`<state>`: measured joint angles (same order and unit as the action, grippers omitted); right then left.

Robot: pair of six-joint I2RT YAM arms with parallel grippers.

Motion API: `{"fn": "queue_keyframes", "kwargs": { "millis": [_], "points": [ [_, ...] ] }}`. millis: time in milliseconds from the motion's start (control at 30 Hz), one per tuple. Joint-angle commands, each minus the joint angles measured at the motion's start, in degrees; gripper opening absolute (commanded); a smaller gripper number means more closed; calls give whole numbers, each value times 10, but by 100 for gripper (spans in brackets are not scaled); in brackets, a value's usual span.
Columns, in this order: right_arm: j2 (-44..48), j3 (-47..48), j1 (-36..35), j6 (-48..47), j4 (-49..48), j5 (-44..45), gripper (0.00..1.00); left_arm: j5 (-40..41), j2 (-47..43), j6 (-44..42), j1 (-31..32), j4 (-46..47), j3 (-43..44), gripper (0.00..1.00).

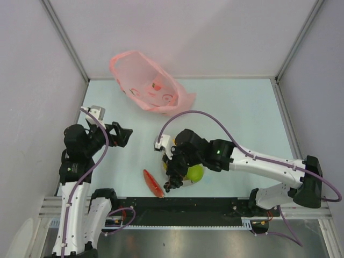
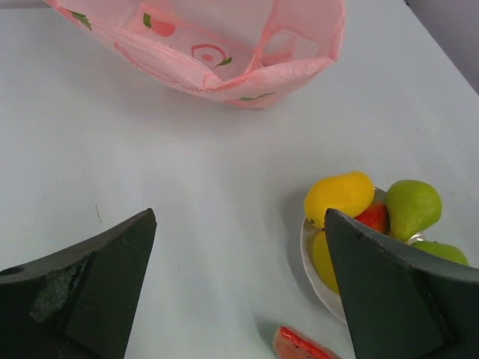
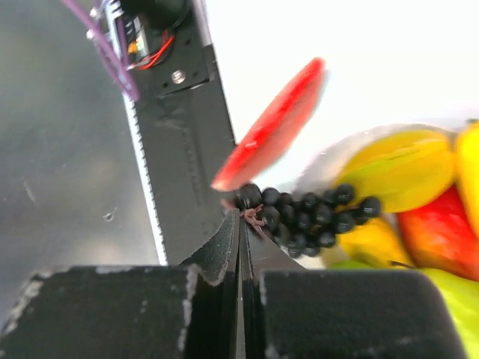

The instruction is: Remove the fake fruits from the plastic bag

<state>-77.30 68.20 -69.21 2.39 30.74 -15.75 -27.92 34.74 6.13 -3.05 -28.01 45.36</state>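
The pink plastic bag (image 1: 148, 86) (image 2: 209, 45) lies open at the back of the table. A white bowl (image 2: 314, 269) holds a yellow-orange mango (image 2: 338, 196), a red mango (image 2: 373, 217) (image 3: 441, 232) and green pears (image 1: 194, 173) (image 2: 412, 208). A watermelon slice (image 1: 152, 184) (image 2: 299, 345) (image 3: 273, 127) lies on the table left of the bowl. My right gripper (image 1: 171, 174) (image 3: 241, 213) is shut on the stem of the dark grape bunch (image 1: 173, 184) (image 3: 310, 213), at the bowl's near edge. My left gripper (image 1: 129, 135) (image 2: 239, 217) is open and holds nothing, left of the bowl.
A black rail (image 1: 188, 205) (image 3: 187, 134) runs along the near table edge, just below the watermelon slice. Grey walls enclose the table on the left, the right and at the back.
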Motion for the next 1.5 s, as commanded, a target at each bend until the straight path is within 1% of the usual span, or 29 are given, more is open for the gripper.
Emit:
{"fn": "queue_keyframes", "kwargs": {
  "millis": [0, 67, 300, 433, 667, 833, 867, 967, 1000, 1067, 1133, 1167, 1233, 1267, 1333, 1367, 1433, 1467],
  "points": [
    [5, 54, 40, -22, 21, -1, 0, -21, 24, 13, -6, 12, 50, 100],
    [1, 75, 53, -44, 26, 3, 0, -23, 30, 15, -6, 16, 62, 100],
    [-6, 121, 154, -54, 32, 5, 0, -26, 48, 13, -6, 18, 76, 100],
    [0, 136, 177, -59, 34, 5, 0, -29, 54, 20, -8, 25, 69, 100],
    [-17, 132, 210, -62, 84, 5, 0, -32, 61, 27, -13, 38, 68, 100],
    [-30, 92, 253, -49, 70, -2, 0, -43, 58, 39, -17, 39, 53, 100],
    [-36, 87, 264, -45, 69, -2, 0, -57, 58, 40, -18, 34, 50, 100],
    [-37, 84, 275, -34, 66, -15, 0, -98, 70, 14, -16, -27, 50, 100],
    [-36, 83, 275, -35, 65, -15, 0, -134, 88, -21, -13, -75, 51, 100],
    [-35, 81, 273, -42, 65, -19, 0, -127, 116, -41, 1, -120, 72, 100],
    [-31, 70, 271, -42, 61, -20, 0, -145, 136, -60, 1, -132, 80, 100],
    [-32, 69, 269, -40, 59, -21, 2, -138, 133, -60, 1, -121, 77, 100],
    [-29, 60, 267, -37, 60, -21, 10, -119, 119, -35, 1, -73, 64, 100],
    [-27, 56, 265, -37, 62, -20, 18, -118, 112, -25, 1, -41, 60, 100],
    [-22, 47, 261, -43, 68, -17, 26, -124, 108, -5, 2, -17, 53, 100],
    [-20, 43, 261, -48, 69, -15, 32, -123, 107, -2, 2, -7, 53, 100],
    [-13, 33, 258, -51, 69, -10, 38, -120, 113, -1, 2, -3, 53, 100],
    [-9, 31, 259, -50, 69, -8, 38, -118, 118, -1, 2, 1, 54, 100]
  ]
}}
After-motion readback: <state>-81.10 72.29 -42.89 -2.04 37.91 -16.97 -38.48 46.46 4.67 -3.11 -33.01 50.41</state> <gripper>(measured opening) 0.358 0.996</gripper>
